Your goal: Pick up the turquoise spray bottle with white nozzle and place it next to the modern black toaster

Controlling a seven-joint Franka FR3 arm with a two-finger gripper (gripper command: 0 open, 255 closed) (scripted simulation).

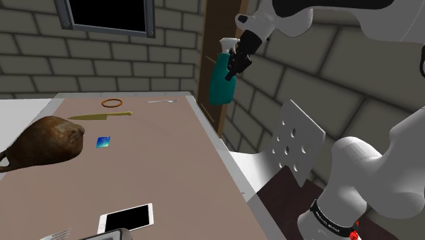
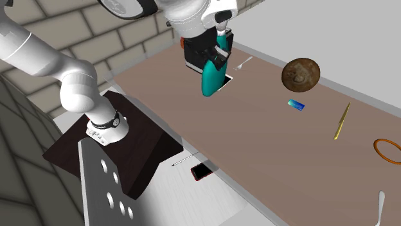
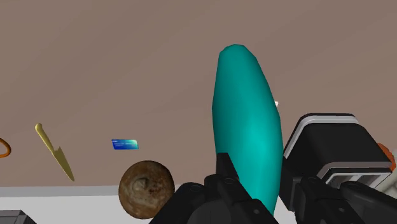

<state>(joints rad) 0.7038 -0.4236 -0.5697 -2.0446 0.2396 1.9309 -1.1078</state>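
At the end of the desk (image 2: 257,147) on the second exterior view's left, the black toaster (image 2: 195,59) is sitting with pale trim around its top. The turquoise spray bottle (image 2: 211,76) is hanging in the air just in front of it, clear of the surface. The tool (image 2: 220,52) is gripping the bottle high up, under the white nozzle (image 1: 229,45), so the body is dangling freely. That grip looks chosen to carry the bottle over the clutter and lower it base first beside the toaster. A fork (image 2: 244,63) is lying close to the far long edge. Further right a brown rounded pot (image 2: 301,74) is resting near that same edge, well out of the way. A small blue card (image 2: 296,104) is lying mid-desk with faint lines of print too small to read. A golden knife (image 2: 342,121) and an orange ring (image 2: 387,149) are lying toward the right end. No brand or label is showing on the bottle or toaster.
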